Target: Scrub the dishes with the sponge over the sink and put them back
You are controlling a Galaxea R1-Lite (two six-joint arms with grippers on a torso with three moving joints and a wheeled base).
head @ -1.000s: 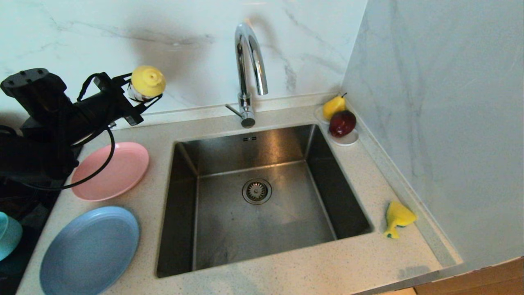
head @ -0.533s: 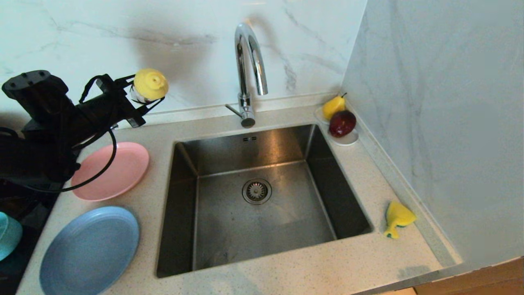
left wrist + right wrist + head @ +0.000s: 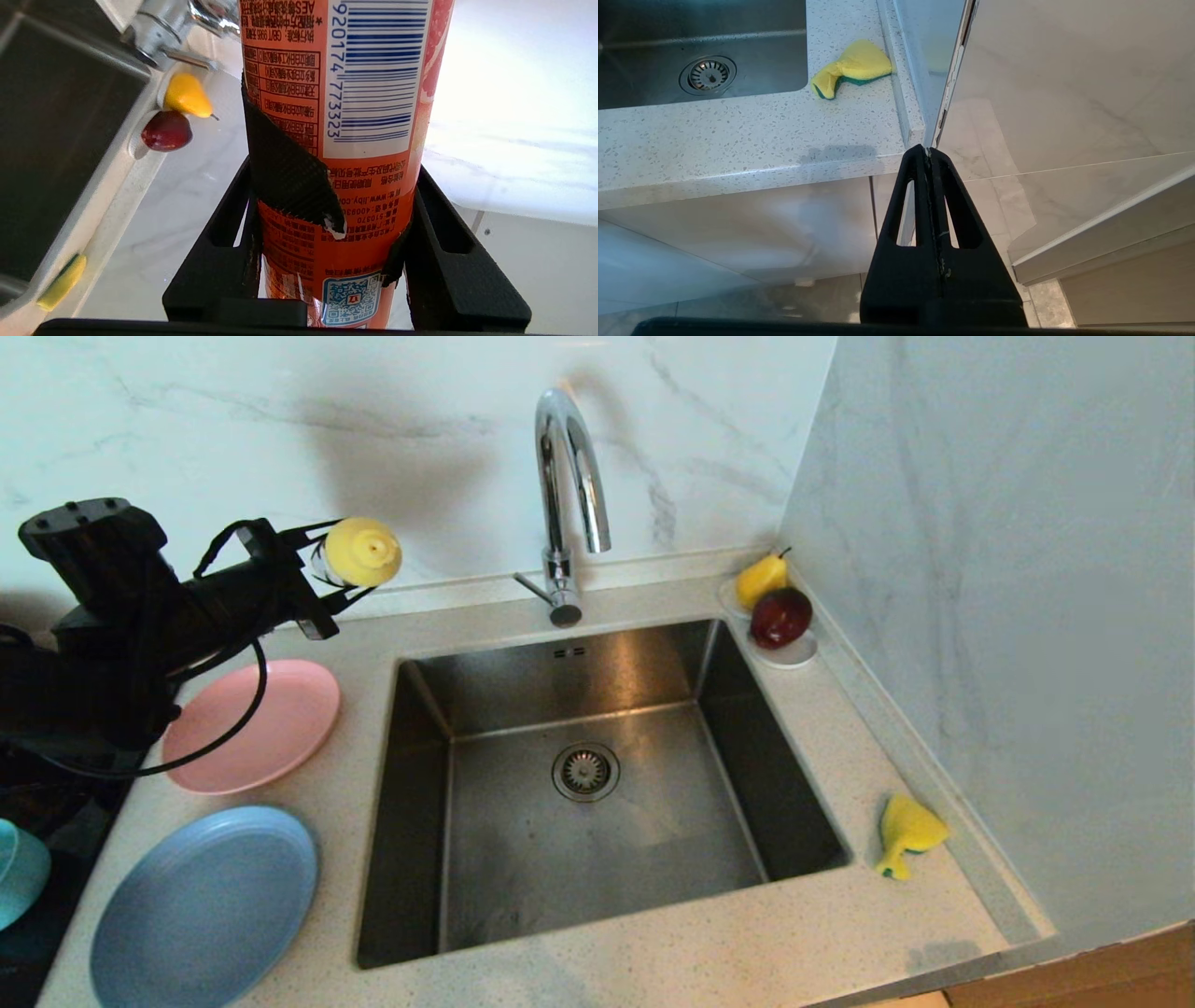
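left gripper (image 3: 327,242): clamped on the orange bottle (image 3: 336,116), fingers either side of its body – held up off the counter, left of the tap, above the back of the pink plate
bottle label: barcode digits "920174 773323" readable, web address starting "www.liby.co", QR code near the fingers, small Chinese print too fine to read; black mesh patch stuck across the label
bottle cap: yellow (image 3: 362,552), pointing toward the tap side in the head view
right gripper (image 3: 930,154): fingers pressed together, holding nothing – parked low in front of the counter edge, below the sponge corner
sponge (image 3: 904,833): yellow with green layer, crumpled, on the counter right of the sink, near the wall
sink (image 3: 420,784): steel basin, strainer drain (image 3: 585,771) in the middle
tap (image 3: 568,495): curved chrome, behind the sink
pink plate (image 3: 266,728): on the counter left of the sink
light-blue plate (image 3: 201,905): in front of the pink plate, close but apart
teal bowl (image 3: 17,873): at the far left edge, only partly in view
saucer (image 3: 794,655): back right corner, with yellow pear (image 3: 761,579) and dark red fruit (image 3: 780,616)
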